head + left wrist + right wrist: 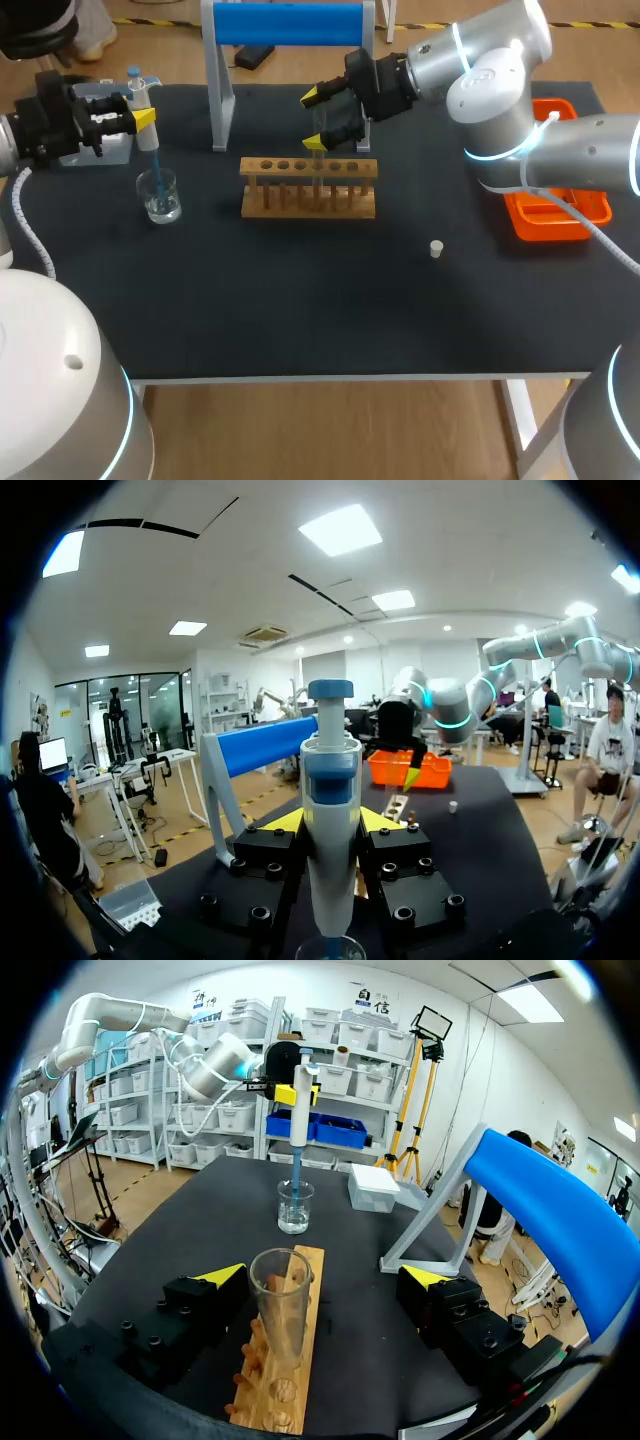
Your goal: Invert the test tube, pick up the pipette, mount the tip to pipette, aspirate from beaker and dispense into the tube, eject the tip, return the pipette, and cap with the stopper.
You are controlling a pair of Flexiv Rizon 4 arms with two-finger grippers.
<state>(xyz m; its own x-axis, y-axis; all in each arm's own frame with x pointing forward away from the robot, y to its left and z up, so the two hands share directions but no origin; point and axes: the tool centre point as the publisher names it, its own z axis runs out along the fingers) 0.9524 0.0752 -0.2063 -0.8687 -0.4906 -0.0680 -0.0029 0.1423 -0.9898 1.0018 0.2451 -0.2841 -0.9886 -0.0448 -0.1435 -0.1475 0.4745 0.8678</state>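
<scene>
At the table's left, the left gripper (143, 119) is clamped on the pipette (330, 780), whose blue tip (157, 165) reaches down into the glass beaker (160, 196). At centre, a test tube (280, 1300) stands upright in the wooden rack (262, 167) — between the right gripper's (323, 1276) wide-spread fingers, untouched. The white stopper (436, 248) lies farther right — near an orange tray (530, 226).

Pipette (143, 100) dipping into beaker (159, 197), tube (281, 1295) upright in rack (308, 187), stopper (436, 249) apart
</scene>
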